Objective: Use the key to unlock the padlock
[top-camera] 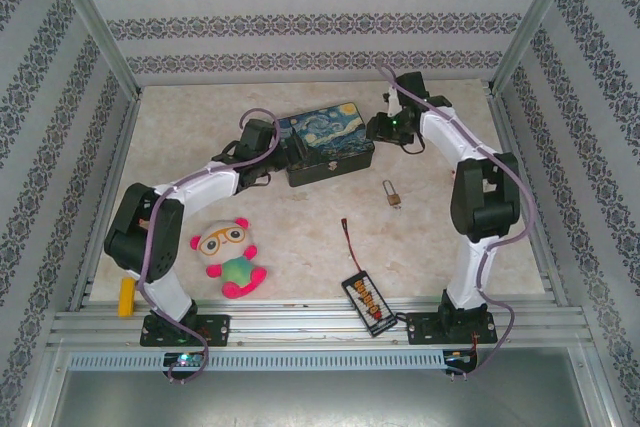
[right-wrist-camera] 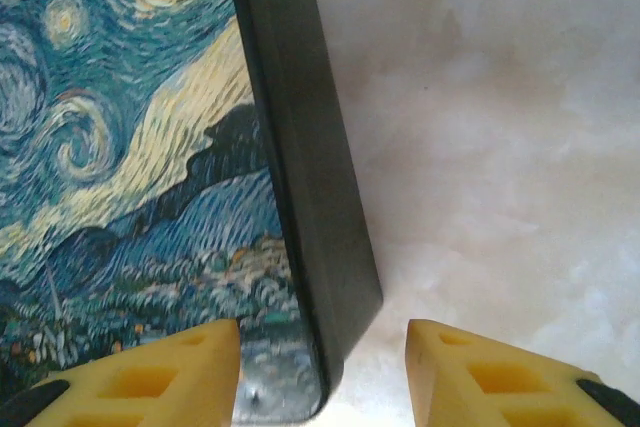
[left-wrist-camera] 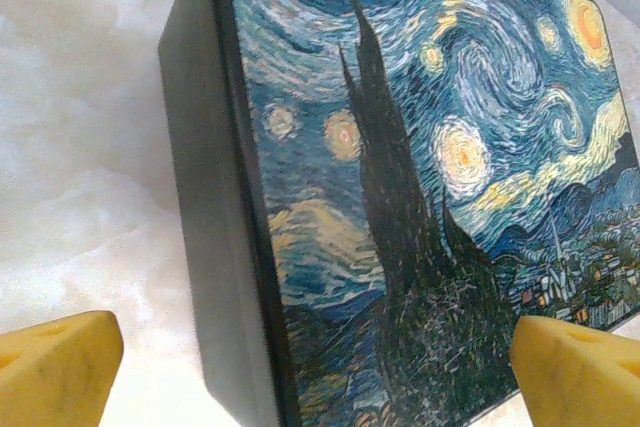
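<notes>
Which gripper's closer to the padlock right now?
Right. The right gripper sits at the right end of the painted tin box, the padlock lying just toward the bases from it. The left gripper is at the box's left end, farther off.

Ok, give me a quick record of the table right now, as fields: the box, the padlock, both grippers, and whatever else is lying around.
tin box: mid-table, lid down
padlock: on the table, nearer than the box's right end, apart from it, untouched
key: too small to make out
left gripper: open, straddling the box's left end
right gripper: closing, box's right edge between its fingers
near edge: plush toy, yellow block, black rectangular item with orange markings
</notes>
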{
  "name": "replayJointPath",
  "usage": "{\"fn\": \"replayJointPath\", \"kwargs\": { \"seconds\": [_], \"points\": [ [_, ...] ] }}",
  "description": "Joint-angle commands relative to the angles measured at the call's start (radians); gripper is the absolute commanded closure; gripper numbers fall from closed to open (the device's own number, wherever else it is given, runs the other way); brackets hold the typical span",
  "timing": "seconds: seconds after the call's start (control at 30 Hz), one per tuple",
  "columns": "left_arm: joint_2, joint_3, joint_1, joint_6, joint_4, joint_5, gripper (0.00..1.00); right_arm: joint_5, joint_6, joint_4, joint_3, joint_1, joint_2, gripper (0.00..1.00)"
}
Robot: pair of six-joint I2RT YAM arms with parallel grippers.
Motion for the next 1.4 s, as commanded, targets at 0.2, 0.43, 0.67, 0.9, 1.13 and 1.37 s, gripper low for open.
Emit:
{"fn": "replayJointPath", "kwargs": {
  "seconds": [0.2, 0.43, 0.67, 0.9, 1.13, 1.37],
  "points": [
    [0.078, 0.085, 0.016, 0.044, -0.013, 0.062, 0.02, -0.084, 0.018, 0.039, 0.034, 0.032, 0.079, 0.62],
    [0.095, 0.077, 0.016, 0.038, 0.017, 0.140, 0.23, -0.086, 0.064, 0.064, -0.099, 0.078, -0.015, 0.72],
    [0.067, 0.015, 0.010, 0.020, 0.058, 0.199, 0.29, -0.054, 0.161, 0.106, -0.331, 0.136, -0.193, 0.72],
    [-0.006, -0.091, -0.036, -0.021, 0.088, 0.203, 0.29, 0.000, 0.228, 0.154, -0.498, 0.165, -0.340, 0.72],
    [-0.047, -0.157, -0.089, -0.067, 0.136, 0.161, 0.27, 0.034, 0.229, 0.160, -0.531, 0.153, -0.366, 0.71],
    [-0.043, -0.134, -0.093, -0.059, 0.126, 0.118, 0.24, 0.028, 0.225, 0.168, -0.517, 0.146, -0.339, 0.69]
  ]
}}
